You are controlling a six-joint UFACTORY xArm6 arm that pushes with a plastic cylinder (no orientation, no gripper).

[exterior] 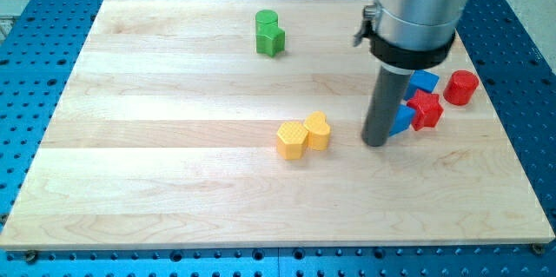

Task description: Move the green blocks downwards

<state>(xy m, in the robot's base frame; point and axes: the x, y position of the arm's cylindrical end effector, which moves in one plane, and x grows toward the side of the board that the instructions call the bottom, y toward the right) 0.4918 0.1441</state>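
Two green blocks sit touching near the view's top, left of centre: a green cylinder [266, 21] and, just below it, a green star-shaped block [271, 41]. My tip [375, 142] rests on the board at the view's right of centre, far below and to the right of the green blocks. It stands against the left side of a blue block [403, 119].
A yellow hexagon block [292, 140] and a yellow heart-shaped block [317, 130] touch each other left of my tip. A red star block [426, 108], a second blue block [424, 80] and a red cylinder [461, 87] cluster at the right. The wooden board [174, 181] lies on a blue perforated table.
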